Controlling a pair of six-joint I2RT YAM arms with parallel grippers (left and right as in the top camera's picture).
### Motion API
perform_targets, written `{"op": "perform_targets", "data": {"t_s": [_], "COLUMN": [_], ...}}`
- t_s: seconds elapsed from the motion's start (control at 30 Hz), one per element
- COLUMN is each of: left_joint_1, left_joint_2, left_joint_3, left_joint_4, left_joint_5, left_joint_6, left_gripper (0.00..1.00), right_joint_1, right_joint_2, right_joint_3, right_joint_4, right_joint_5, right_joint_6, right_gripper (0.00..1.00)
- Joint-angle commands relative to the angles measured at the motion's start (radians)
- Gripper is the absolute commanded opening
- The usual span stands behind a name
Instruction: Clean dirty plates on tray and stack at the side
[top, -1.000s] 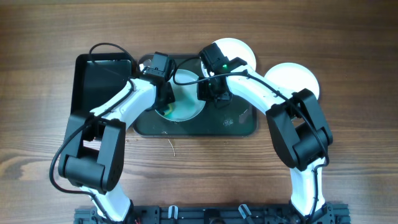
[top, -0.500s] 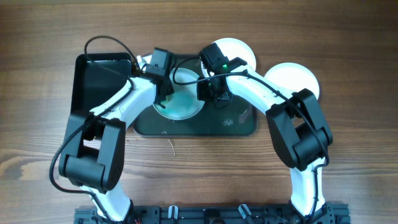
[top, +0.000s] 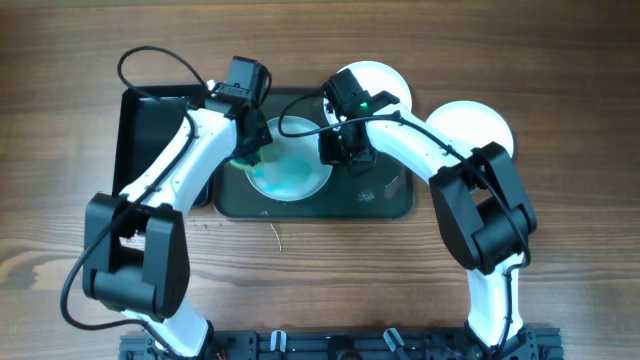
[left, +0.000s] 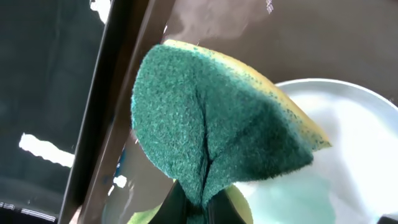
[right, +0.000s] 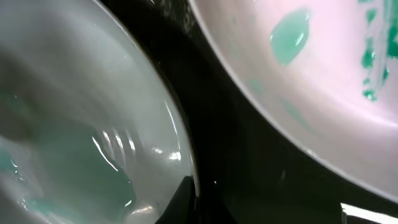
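A pale blue plate (top: 292, 168) smeared with teal lies in the dark tray (top: 345, 205). My right gripper (top: 338, 150) is shut on that plate's right rim; the right wrist view shows the rim (right: 180, 155) pinched between the dark fingers (right: 194, 200). My left gripper (top: 250, 152) is shut on a green-and-yellow sponge (left: 211, 124), which hangs at the plate's left edge (left: 354, 143). A white plate (top: 385, 85) with green marks (right: 323, 74) lies at the tray's back edge. Another white plate (top: 480, 125) sits on the table to the right.
A deeper black tub (top: 150, 140) stands left of the tray, close beside the sponge (left: 43, 93). Both arms reach over the tray from the front. Bare wooden table (top: 330, 270) lies in front of the tray.
My left gripper has lifted the sponge off the pale blue plate near its left edge. The right gripper has held still on the rim.
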Motion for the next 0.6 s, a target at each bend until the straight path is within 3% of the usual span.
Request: {"op": "perform_targets", "data": {"t_s": [0.0,0.27,0.57], "left_joint_1": [0.032,0.037,0.036], "left_joint_2": [-0.027,-0.027,-0.027], "left_joint_3": [0.023,0.023,0.023], "left_joint_4": [-0.047,-0.077,-0.077], "left_joint_5": [0.046,0.046,0.071], "left_joint_6": [-0.004,-0.003,-0.003], "left_gripper": [0.04,0.04,0.04], "right_joint_1": [0.018,0.127,0.24], "right_joint_2": [-0.08,-0.259,-0.352], "right_joint_3": [-0.029,-0.029,-0.029], "right_joint_4": [-0.035,-0.105,-0.161], "right_joint_5": [0.163,0.675,1.078], "right_joint_6": [-0.063,-0.076,-0.077], "right_gripper": [0.04,0.04,0.04]}}
